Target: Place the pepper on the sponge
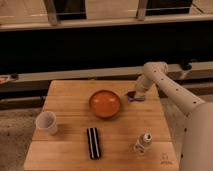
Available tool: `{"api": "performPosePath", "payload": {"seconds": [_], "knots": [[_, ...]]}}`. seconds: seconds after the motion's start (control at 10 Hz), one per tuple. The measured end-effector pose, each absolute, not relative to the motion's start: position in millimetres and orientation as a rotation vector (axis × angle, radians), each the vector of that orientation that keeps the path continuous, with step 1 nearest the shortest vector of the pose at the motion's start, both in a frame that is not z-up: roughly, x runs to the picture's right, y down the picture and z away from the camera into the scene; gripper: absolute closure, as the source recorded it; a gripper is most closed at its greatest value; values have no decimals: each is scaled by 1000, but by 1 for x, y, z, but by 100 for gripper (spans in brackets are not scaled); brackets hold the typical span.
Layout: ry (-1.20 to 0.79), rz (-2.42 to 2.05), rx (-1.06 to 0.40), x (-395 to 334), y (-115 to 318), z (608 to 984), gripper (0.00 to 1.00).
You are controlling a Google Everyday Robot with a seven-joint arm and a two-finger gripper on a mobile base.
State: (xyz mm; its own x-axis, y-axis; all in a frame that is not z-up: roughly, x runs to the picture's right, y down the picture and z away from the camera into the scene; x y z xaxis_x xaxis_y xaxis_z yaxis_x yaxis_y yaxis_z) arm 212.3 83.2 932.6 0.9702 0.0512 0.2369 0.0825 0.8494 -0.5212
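Observation:
My gripper (133,94) reaches down from the white arm on the right, at the far right part of the wooden table (65,105). It sits directly over a small light-blue sponge (138,99), just right of the orange bowl (105,103). A small dark bit shows at the gripper's tip, possibly the pepper; I cannot make it out for sure.
A white cup (46,122) stands near the table's left edge. A black striped block (93,142) lies near the front middle. A small white shaker-like bottle (144,142) stands at the front right. A dark counter runs behind the table.

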Motion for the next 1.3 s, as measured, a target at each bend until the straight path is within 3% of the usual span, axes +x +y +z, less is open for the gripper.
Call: {"api": "performPosePath", "payload": {"seconds": [0.2, 0.3, 1.3], "knots": [[-249, -17, -561, 212, 84, 933, 28], [-250, -16, -562, 212, 84, 933, 22], [-259, -33, -549, 209, 80, 929, 20]]}}
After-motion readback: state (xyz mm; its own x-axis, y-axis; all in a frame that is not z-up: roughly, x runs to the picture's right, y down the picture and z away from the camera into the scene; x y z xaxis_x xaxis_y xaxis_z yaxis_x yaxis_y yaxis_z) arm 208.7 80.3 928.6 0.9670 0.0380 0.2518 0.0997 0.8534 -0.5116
